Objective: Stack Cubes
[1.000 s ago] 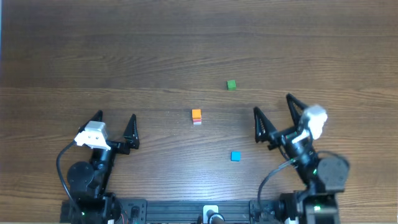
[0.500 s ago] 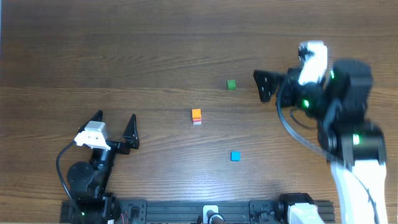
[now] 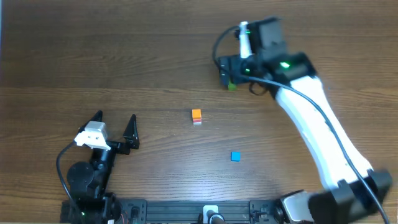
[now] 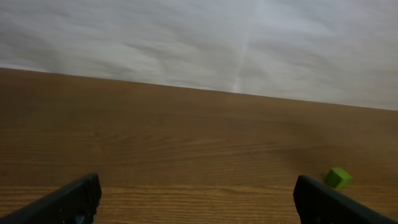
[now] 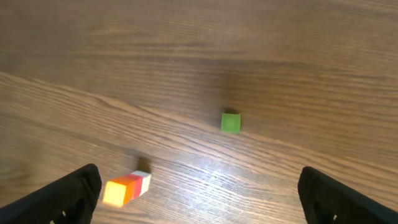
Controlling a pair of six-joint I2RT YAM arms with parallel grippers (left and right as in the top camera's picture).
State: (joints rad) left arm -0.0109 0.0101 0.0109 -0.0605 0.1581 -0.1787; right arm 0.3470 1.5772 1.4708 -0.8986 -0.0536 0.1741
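Two loose cubes, one started stack: squaring up on the green

Two fingers of the right gripper [image 5: 199, 177] stand spread wide at the lower corners of the right wrist view, holding nothing. The green cube [image 5: 231, 122] sits on the wooden table [image 5: 298, 50] between their lines, a little right of centre and clear of both. In the top view the right arm stretches to the upper middle of the frame, its head just beside that cube. The step in hand looks to be the pickup of the green cube.

To do it well, I would first bring the cube dead centre between the fingers. Then turn the wrist until the pads face two flat sides and not the corners. The cube looks nearly square to the view, so little turning should be needed. Come down straight, stop short of scraping the wood, and close gently, because so small a block will likely skid if one finger meets it first.

The orange-topped stack [image 3: 196, 116] waits at the centre of the top view, well apart from the green cube. The blue cube [image 3: 235, 156] lies lower and to the right of it. A level lift matters, since the stack's top looks no bigger than the cube.

The left gripper [image 3: 115, 117] rests at the lower left, jaws released and empty.
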